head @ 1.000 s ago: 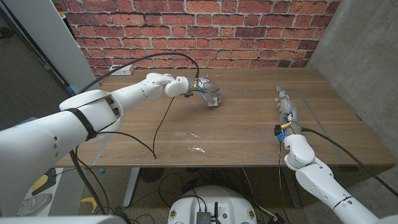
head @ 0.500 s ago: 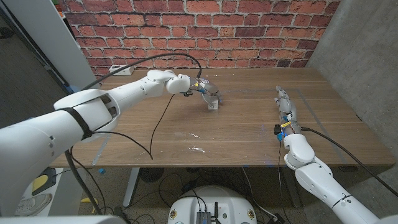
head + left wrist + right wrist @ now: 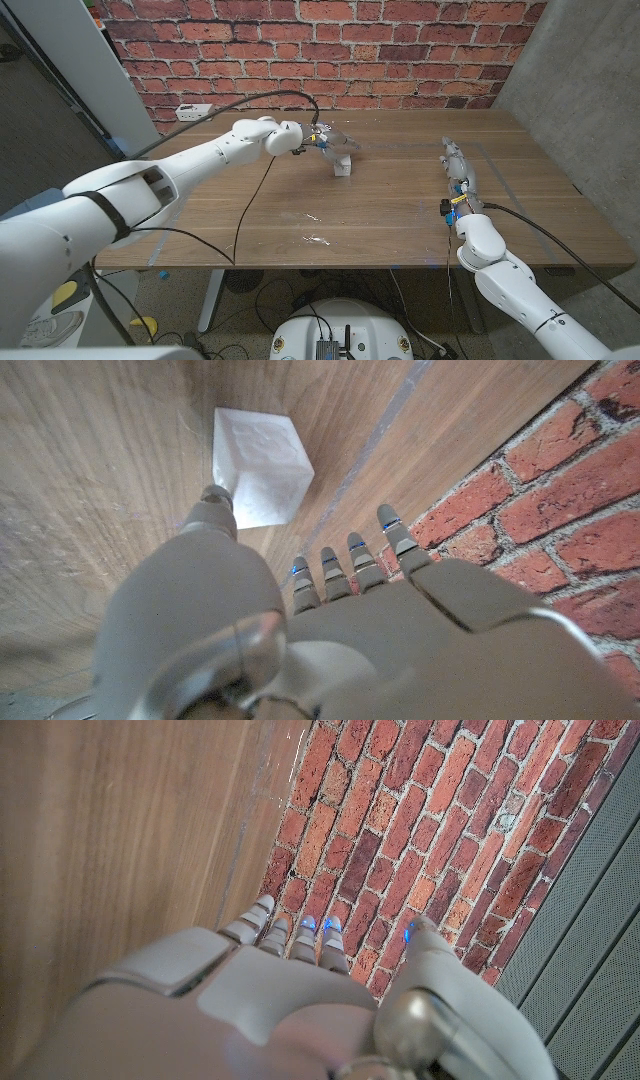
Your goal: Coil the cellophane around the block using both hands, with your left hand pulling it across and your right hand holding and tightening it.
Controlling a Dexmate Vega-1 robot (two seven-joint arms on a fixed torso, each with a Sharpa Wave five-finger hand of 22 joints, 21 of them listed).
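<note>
Support: a wooden table (image 3: 380,215) with a brown, grained top, standing in front of a brick wall.
Block: a small white block (image 3: 343,166) stands on the tabletop toward the far side, left of centre; in the left wrist view its faces look frosted (image 3: 260,465).
Scraps: two small pale, shiny bits (image 3: 316,238) lie on the near middle of the tabletop, well apart from the block.
Right side: the right hand (image 3: 460,170) is held stretched out above the tabletop near the right edge.
Markings: faint pale lines (image 3: 505,180) run across the top on the right side.
</note>
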